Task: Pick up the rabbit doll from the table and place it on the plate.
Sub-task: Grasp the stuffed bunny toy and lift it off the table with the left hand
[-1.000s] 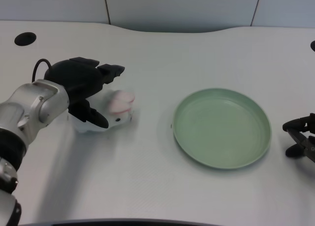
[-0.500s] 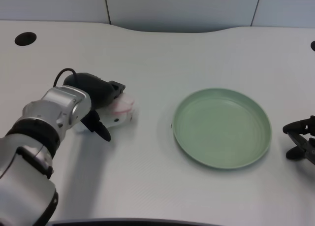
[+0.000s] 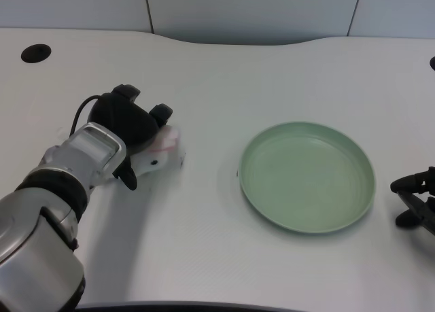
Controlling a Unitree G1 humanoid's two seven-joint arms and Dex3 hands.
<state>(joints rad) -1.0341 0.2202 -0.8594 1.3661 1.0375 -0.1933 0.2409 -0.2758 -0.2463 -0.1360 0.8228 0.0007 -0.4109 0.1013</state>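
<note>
The left hand [image 3: 132, 125] is black and sits on top of the rabbit [image 3: 160, 151]. Its fingers are spread wide over the toy, and one dark finger hangs down on the near side, by the toy's white body. The hand hides most of the rabbit, so I cannot tell if it has a real hold on it or just rests on it. Only a bit of the rabbit peeks out on the right: a pink ear and a white part with a small dark dot. The rabbit lies on the white table [image 3: 204, 244], on the left side. The green plate [image 3: 307, 176] is well apart from it, off to the right, and has nothing on it. The silver arm [image 3: 47, 210] comes up from the bottom left corner to the hand. A thin black wire [image 3: 83, 107] loops out behind the hand. A dark round hole [image 3: 35, 53] is in the table at the far left.
</note>
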